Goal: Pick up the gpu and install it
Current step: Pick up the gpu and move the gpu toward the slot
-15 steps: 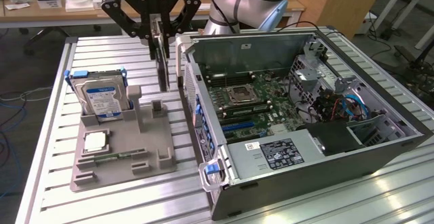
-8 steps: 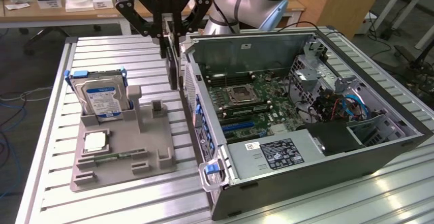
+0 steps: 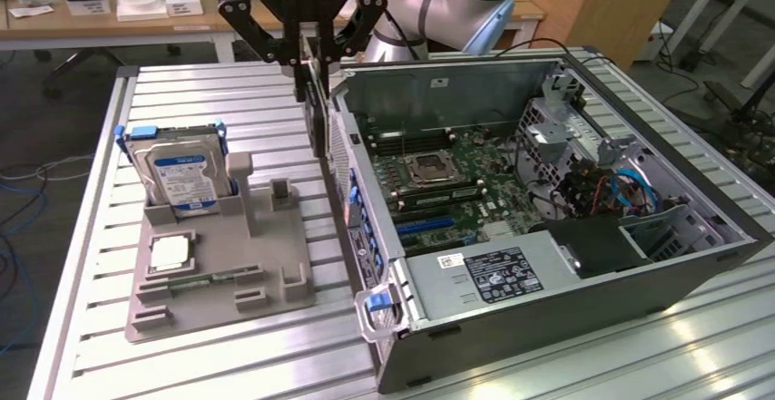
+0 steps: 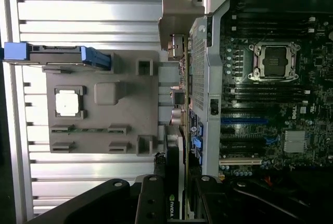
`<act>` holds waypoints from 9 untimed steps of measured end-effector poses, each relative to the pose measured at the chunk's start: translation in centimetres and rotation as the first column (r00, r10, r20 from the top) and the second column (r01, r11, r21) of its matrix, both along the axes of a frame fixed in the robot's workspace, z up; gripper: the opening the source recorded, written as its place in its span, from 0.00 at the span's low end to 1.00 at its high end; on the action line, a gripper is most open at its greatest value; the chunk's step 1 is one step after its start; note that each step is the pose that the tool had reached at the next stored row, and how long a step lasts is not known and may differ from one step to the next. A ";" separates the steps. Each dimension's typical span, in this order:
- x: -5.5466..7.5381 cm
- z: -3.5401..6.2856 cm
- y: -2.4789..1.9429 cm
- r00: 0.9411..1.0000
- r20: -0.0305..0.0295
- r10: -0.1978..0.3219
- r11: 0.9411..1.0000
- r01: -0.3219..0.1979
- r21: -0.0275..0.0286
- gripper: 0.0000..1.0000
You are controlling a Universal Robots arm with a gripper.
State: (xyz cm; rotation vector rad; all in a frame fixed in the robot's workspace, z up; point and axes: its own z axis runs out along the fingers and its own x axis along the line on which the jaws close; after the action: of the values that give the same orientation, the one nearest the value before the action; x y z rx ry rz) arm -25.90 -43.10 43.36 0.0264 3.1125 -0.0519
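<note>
- Exterior view: The claw (image 3: 312, 78) hung fingers-down beside the rear wall of the open computer case (image 3: 569, 309). Its jaws were partly closed and pinched the gpu (image 3: 319, 126) by its upper edge, so the thin card dangled edge-on directly beneath.
- The card hung just outside the case wall and appeared clear of the grey holder (image 3: 242, 264), which lay below the claw on the side away from the case. A hard drive (image 3: 181, 175) stood upright in that holder, farther out on the same side.
- Wrist view: The gpu (image 4: 174, 156) ran straight out between the fingers (image 4: 151, 203), a logo showing near the grip. The narrow hold likely kept the card vertical for a slot.
- The motherboard (image 4: 270, 104) lay below on one side of the claw and the grey holder (image 4: 104, 104) on the other. The card was just beside the case wall, not yet seated.
</note>
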 end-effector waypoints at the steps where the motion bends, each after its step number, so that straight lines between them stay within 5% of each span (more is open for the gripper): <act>1: 0.0 0.00 0.00 1.000 0.000 0.000 1.000 0.000 0.000 0.27; 9: 0.0 0.00 0.00 1.000 0.000 0.000 1.000 0.000 0.000 0.27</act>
State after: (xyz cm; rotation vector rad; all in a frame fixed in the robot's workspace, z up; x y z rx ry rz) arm -25.89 -43.10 43.36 0.0263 3.1125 -0.0518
